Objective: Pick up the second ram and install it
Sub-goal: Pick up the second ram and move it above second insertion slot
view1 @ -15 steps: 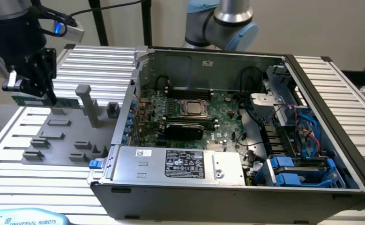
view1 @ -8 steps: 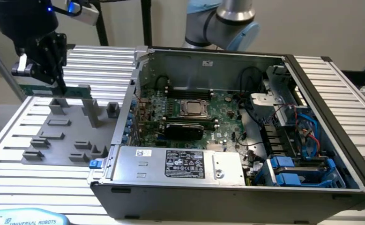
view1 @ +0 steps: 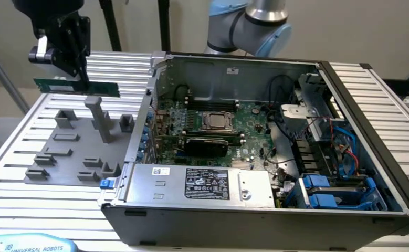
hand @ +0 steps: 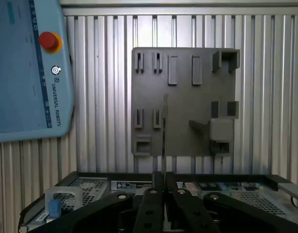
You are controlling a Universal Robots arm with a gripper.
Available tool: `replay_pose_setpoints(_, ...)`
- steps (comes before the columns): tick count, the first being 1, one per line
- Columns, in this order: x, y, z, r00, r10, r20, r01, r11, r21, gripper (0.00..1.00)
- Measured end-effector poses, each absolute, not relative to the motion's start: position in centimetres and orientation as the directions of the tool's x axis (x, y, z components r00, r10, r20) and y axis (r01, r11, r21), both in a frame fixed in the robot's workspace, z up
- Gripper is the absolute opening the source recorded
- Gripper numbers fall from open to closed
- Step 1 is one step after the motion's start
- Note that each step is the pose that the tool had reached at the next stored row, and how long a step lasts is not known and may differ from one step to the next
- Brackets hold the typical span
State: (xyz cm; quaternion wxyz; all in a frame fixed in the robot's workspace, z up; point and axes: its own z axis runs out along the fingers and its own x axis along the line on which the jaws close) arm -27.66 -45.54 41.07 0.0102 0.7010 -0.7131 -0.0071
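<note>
The second ram (view1: 99, 87), a thin green stick, hangs level in the air above the grey fixture plate (view1: 64, 157) at the exterior view's left. My gripper (view1: 78, 79) is shut on its middle from above. In the wrist view the second ram (hand: 164, 131) is edge-on, a thin line running out from between my closed fingers (hand: 153, 194) over the grey fixture plate (hand: 183, 131). The open computer case (view1: 372, 152) lies to the exterior view's right of the ram, with the green motherboard (view1: 253, 118) and its silver processor (view1: 217, 121) inside.
Grey posts (view1: 97, 118) and blocks stand up from the fixture plate under the ram. The case's near wall (view1: 151, 79) rises just beside the ram's end. A power supply (view1: 197, 184) and blue drive bays (view1: 334, 191) fill the case's front. A teach pendant (hand: 27, 68) lies on the slatted table.
</note>
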Motion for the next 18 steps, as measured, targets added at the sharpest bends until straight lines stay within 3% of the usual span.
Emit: replay_pose_setpoints(18,-19.5,-45.5,42.8,-0.017,-1.0,0.004,-1.0,0.017,0.024,0.14)
